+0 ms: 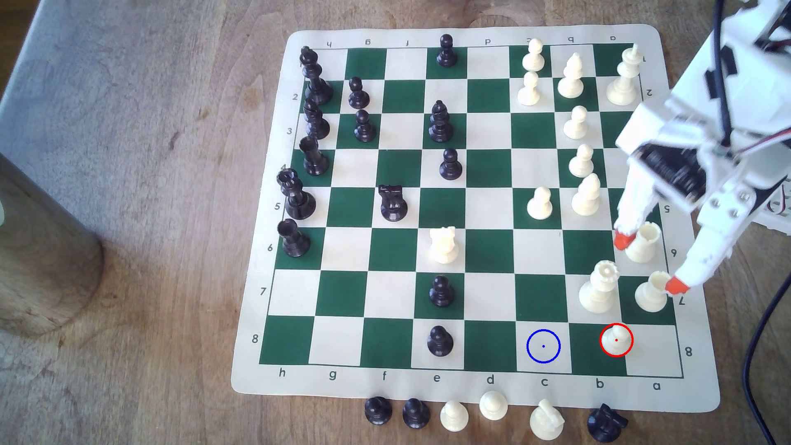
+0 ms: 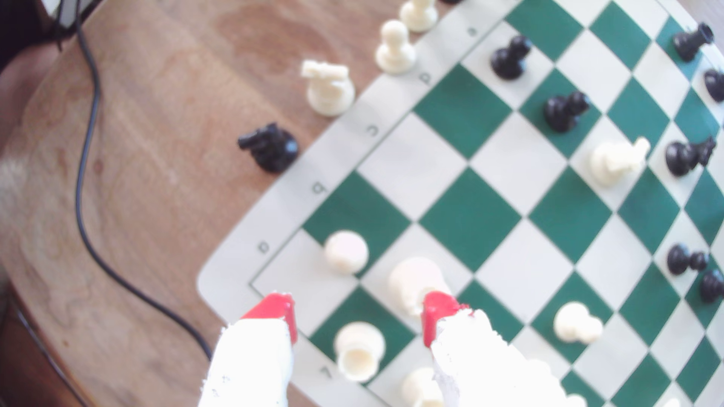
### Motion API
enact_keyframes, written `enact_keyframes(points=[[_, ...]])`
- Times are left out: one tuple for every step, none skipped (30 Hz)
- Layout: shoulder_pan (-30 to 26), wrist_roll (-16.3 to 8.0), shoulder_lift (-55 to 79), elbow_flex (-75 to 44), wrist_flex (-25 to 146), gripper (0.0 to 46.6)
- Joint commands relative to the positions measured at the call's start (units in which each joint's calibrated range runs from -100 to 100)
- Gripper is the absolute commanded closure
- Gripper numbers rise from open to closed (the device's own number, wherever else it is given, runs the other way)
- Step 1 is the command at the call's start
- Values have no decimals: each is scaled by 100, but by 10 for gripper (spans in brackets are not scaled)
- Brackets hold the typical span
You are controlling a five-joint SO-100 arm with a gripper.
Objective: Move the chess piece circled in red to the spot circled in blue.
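Two cream rooks [image 1: 642,244] flank gripper [image 1: 648,265], jaws apart, lower right of exterior view; descent toward chess piece [image 1: 616,338] risks toppling them.

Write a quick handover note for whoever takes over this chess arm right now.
Gripper: open, holding nothing, its orange-tipped fingers above the two cream rooks near the board's a-file edge.
Cream pawn: upright in the red ring on row 8, at the line between the b and a squares, untouched.
Blue-ringed square: c8, free.
Done: nothing moved yet.
Left: bring the gripper over the pawn, grasp it, set it on the blue-ringed square.
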Motion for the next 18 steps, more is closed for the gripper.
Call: enact_keyframes(points=[[-47, -83, 323, -46, -99, 292], [-31, -93, 383, -10, -132, 292], [-24, -103, 459, -1, -140, 295], [-16, -103, 536, -1, -140, 298], [-24, -107, 680, -1, -116, 303], [-47, -122, 748, -1, -116, 304], [-71, -142, 807, -1, -107, 305], [-110, -166, 850, 17, -116, 305], [-211, -234, 875, 81, -181, 305], [-258, -264, 884, 90, -189, 305], [-305, -283, 901, 99, -189, 305], [-344, -303, 918, 99, -197, 305], [-368, -313, 952, 99, -206, 305], [-391, -322, 1070, 90, -214, 309], [-399, -322, 1138, 81, -222, 311], [-423, -322, 1223, 81, -222, 312], [-446, -332, 1300, 81, -238, 316], [-485, -352, 1495, 81, -263, 326]])
